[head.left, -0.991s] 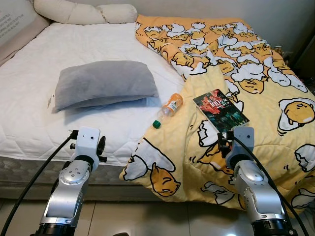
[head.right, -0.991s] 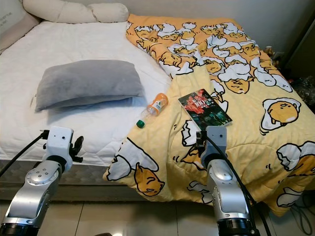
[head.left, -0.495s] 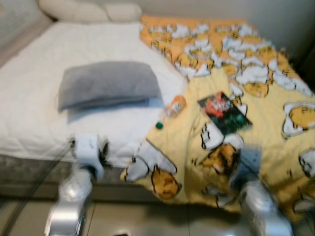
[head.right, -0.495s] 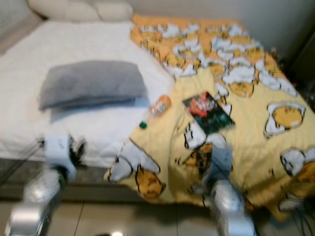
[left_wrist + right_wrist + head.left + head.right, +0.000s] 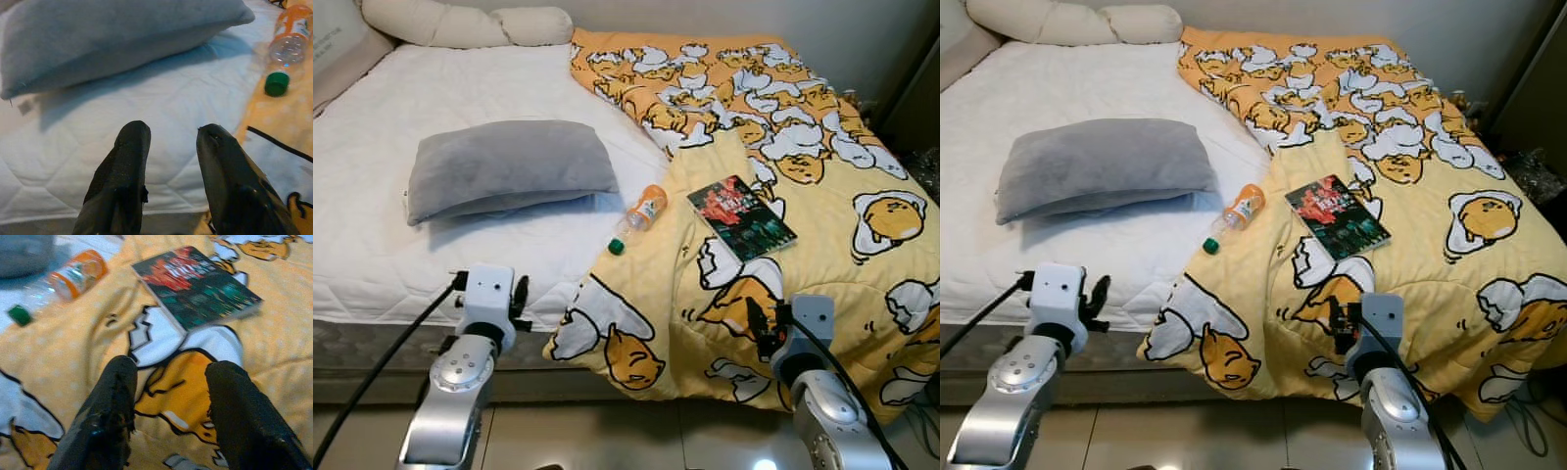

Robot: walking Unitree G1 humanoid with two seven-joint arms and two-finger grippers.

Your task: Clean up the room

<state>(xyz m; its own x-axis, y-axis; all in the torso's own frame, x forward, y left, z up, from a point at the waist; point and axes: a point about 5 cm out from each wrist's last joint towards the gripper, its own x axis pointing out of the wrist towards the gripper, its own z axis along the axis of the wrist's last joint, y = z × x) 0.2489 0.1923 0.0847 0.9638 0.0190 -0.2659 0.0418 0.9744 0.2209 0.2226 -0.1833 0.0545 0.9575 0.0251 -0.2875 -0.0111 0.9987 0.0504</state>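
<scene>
The bottle (image 5: pixel 639 216) and book (image 5: pixel 745 216) lie on the bed (image 5: pixel 372 255), well beyond the left gripper (image 5: pixel 168 142) and right gripper (image 5: pixel 168 377), jaws open and empty.

A bed with a white quilted mattress (image 5: pixel 431 255) takes up most of the frame. A pale grey wall (image 5: pixel 862 39) runs along the upper right, and glossy beige floor tiles (image 5: pixel 636 441) cross the bottom, catching a small light glare at lower right.
</scene>
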